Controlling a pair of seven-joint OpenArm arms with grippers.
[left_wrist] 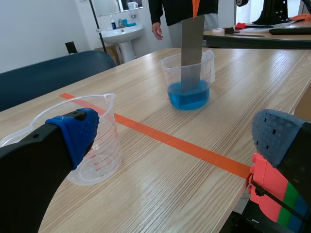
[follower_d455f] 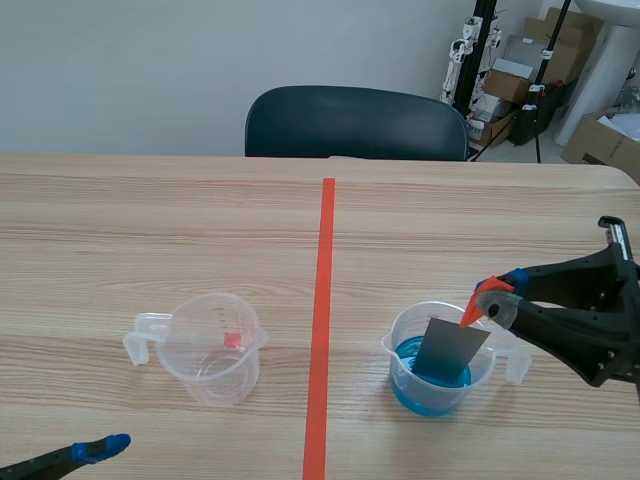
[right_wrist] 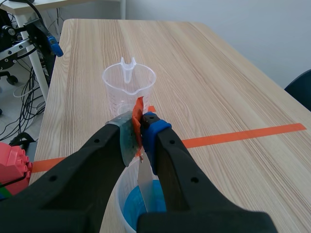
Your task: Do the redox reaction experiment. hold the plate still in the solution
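A clear cup of blue solution (follower_d455f: 437, 385) stands right of the tape line. A grey metal plate (follower_d455f: 450, 348) leans in it, lower end in the liquid. My right gripper (follower_d455f: 487, 300) is shut on the plate's top at its orange tab (follower_d455f: 472, 313). From the right wrist, the gripper (right_wrist: 141, 127) pinches the tab (right_wrist: 138, 119), and the plate (right_wrist: 146, 187) drops into the solution (right_wrist: 138, 206). My left gripper (follower_d455f: 100, 447) sits low at the near left, open and holding nothing. Its blue pads (left_wrist: 77, 131) frame the distant cup (left_wrist: 189, 80) and plate (left_wrist: 192, 48).
An empty clear measuring cup (follower_d455f: 210, 345) stands left of the tape, close beside the left gripper's finger (left_wrist: 82, 145). A dark chair (follower_d455f: 355, 122) is behind the table's far edge. A person (left_wrist: 180, 9) stands beyond the table in the left wrist view.
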